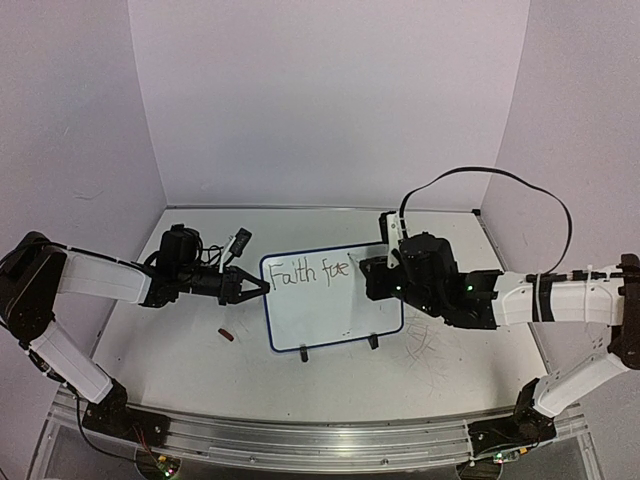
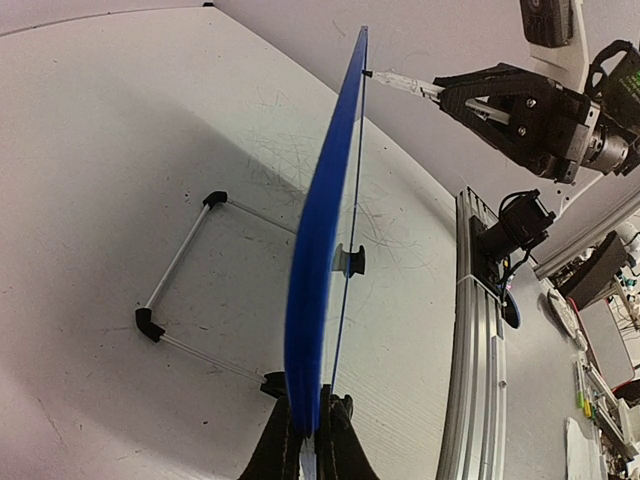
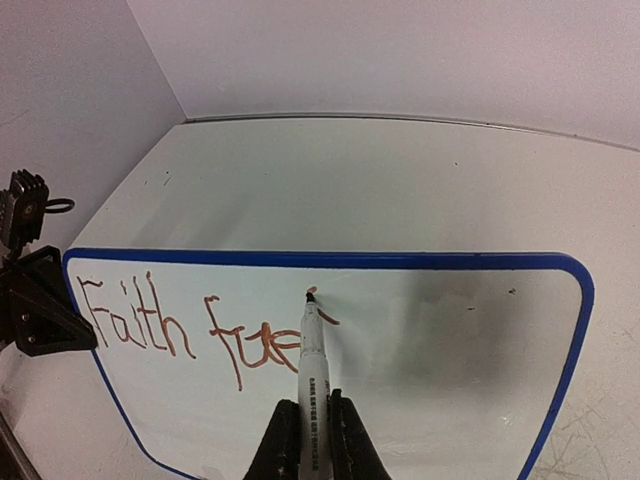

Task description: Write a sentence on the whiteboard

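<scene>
The whiteboard (image 1: 335, 310) stands upright on two black feet at the table's middle. My left gripper (image 1: 262, 290) is shut on its left edge; in the left wrist view the blue rim (image 2: 318, 260) runs edge-on out from between the jaws of the left gripper (image 2: 312, 425). My right gripper (image 1: 372, 266) is shut on a white marker (image 3: 314, 365), whose tip touches the board (image 3: 460, 380) just right of the writing. The sentence (image 3: 190, 330) reads "Faith fue" on one line, with a fresh stroke started after it; it also shows in the top view (image 1: 310, 270).
A small dark-red object (image 1: 227, 334), cap-like, lies on the table left of the board. A wire stand (image 2: 180, 262) props the board from behind. An aluminium rail (image 1: 320, 440) runs along the near edge. White walls close the back and sides.
</scene>
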Available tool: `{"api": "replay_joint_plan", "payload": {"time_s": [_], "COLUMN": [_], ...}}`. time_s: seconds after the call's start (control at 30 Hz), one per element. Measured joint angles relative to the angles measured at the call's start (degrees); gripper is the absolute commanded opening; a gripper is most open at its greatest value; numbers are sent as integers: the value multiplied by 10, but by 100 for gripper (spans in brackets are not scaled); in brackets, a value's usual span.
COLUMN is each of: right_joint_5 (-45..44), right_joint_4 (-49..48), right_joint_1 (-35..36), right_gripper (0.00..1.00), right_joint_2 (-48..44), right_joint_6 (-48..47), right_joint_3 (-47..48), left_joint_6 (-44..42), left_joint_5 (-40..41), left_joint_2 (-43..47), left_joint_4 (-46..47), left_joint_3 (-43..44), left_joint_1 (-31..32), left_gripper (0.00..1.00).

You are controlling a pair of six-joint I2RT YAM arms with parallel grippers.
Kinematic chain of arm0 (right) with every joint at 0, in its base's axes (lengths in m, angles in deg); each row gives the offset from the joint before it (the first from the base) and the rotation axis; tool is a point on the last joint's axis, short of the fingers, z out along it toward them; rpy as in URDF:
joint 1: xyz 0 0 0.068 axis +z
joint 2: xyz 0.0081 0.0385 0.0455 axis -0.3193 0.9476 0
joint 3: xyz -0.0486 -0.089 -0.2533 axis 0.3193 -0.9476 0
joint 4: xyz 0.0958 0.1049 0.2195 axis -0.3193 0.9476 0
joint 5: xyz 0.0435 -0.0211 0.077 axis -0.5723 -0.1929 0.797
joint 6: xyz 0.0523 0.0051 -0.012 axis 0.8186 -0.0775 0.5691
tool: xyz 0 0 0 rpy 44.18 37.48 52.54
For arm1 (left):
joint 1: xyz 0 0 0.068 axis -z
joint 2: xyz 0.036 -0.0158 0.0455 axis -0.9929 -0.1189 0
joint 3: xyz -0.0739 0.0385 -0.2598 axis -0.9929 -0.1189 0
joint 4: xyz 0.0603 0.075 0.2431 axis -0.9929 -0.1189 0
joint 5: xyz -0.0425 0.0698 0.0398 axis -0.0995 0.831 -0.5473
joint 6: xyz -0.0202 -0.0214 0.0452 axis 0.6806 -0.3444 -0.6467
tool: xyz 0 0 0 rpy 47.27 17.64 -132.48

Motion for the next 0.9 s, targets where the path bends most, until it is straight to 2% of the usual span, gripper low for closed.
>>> {"api": "replay_joint_plan", "payload": {"time_s": [0.9], "right_joint_5": [-2], "right_joint_4": [37], "right_joint_1": [16], "right_gripper": [0], "right_joint_2": [-16], "right_joint_6": [44], "right_joint_3": [-34], "left_joint_6": [-1], "left_joint_5": [0], "left_joint_2": [0], "left_joint_4": [-8], "left_joint_3": [4], "left_joint_1": [1], "left_gripper": [0]}}
